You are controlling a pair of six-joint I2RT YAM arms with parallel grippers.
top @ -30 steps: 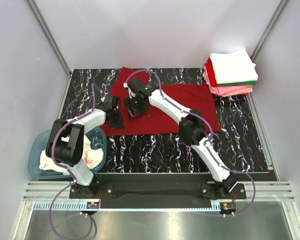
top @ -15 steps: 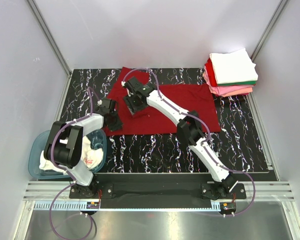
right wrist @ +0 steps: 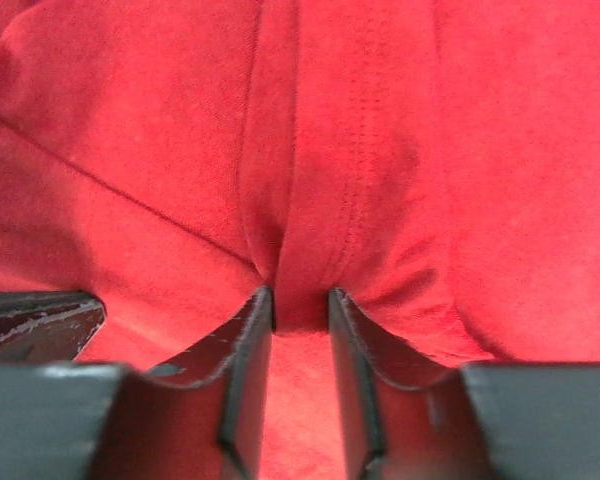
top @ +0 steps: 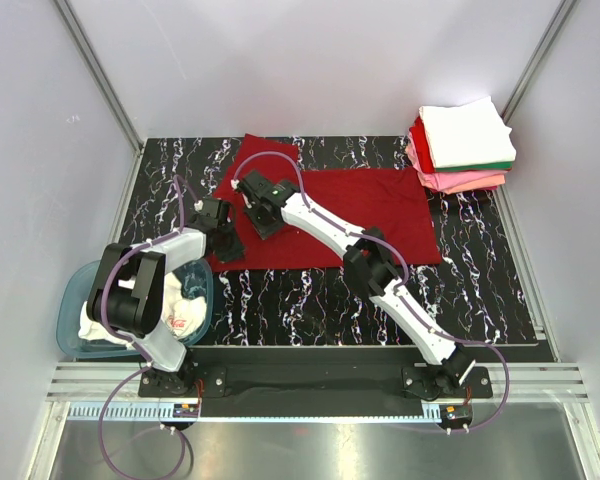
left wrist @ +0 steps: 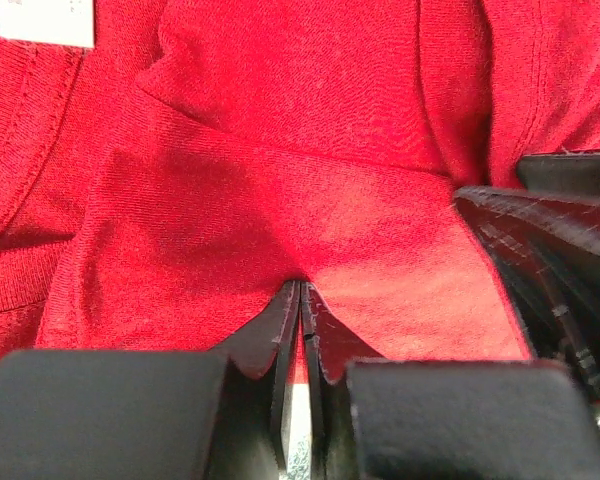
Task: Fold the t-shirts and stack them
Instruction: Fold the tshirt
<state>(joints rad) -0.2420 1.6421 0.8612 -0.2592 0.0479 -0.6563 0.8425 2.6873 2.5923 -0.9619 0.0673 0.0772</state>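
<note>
Your plain dark red cotton t-shirt (top: 380, 215) lies spread and lightly rumpled, left of the stack of folded shirts (top: 462, 148). At its end farthest from that stack, your left gripper (left wrist: 300, 292) pinches a fold, fingers nearly together. Your right gripper (right wrist: 300, 298) nips a seamed ridge between narrow fingers.

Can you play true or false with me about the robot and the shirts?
1. The dark red t-shirt lies spread out on the table. True.
2. The stack of folded shirts has a green one on top. False: the top one is white.
3. The left gripper is pinching the dark red t-shirt. True.
4. The teal tub has nothing in it. False: a white cloth with red print lies inside.
5. The right gripper is over the stack of folded shirts. False: it is on the dark red t-shirt, with a fold of cloth between its fingers.
</note>
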